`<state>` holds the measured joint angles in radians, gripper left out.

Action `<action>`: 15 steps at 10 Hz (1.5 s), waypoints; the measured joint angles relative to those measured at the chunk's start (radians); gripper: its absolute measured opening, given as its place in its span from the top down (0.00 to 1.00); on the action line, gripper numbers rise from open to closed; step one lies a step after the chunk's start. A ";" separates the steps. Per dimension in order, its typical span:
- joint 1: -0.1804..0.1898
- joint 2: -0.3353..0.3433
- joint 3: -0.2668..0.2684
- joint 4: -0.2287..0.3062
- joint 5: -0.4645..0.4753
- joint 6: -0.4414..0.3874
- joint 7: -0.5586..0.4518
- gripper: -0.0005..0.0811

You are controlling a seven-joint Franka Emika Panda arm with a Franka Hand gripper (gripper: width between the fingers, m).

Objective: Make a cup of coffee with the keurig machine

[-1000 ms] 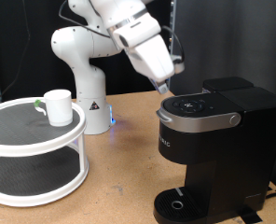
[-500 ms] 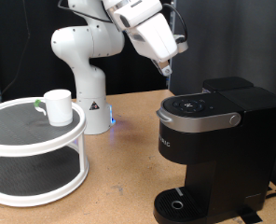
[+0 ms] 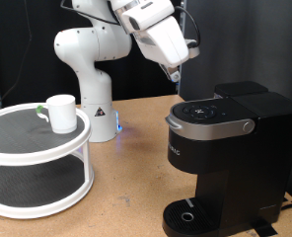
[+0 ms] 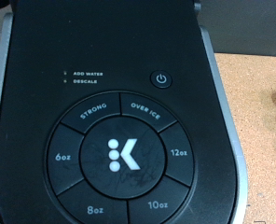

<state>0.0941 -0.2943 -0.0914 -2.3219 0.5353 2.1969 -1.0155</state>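
Observation:
The white cup (image 3: 60,112) stands on the top tier of a round white shelf at the exterior view's left. The black keurig machine (image 3: 230,158) stands at the right with its lid down and nothing on its round drip tray (image 3: 190,215). My gripper (image 3: 174,75) hangs above the machine's top, a short way clear of it, with its fingers together and nothing in them. The wrist view looks straight down on the machine's control panel (image 4: 119,154) with the K button, cup-size buttons and power button. No fingers show in that view.
The two-tier white shelf (image 3: 37,148) fills the exterior view's left side. The white arm base (image 3: 92,89) stands behind it on the wooden table (image 3: 126,197). A dark wall lies behind the machine.
The gripper has risen from just over the machine's top to a higher spot above it. The cup and the machine have not moved.

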 joint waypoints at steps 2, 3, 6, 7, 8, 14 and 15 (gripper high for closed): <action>0.000 0.001 0.000 0.000 -0.010 0.000 0.001 0.98; 0.000 0.001 0.000 0.003 -0.031 -0.020 0.001 0.98; -0.001 0.001 -0.007 0.029 -0.137 -0.169 -0.033 0.98; -0.002 0.001 -0.011 0.044 -0.177 -0.240 -0.063 0.98; -0.003 0.001 -0.017 0.057 -0.215 -0.302 -0.100 0.98; -0.003 -0.060 -0.059 -0.037 -0.084 -0.190 -0.317 0.98; -0.003 -0.098 -0.084 -0.074 -0.040 -0.185 -0.383 0.98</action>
<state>0.0910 -0.3925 -0.1759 -2.3954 0.4955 2.0123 -1.3983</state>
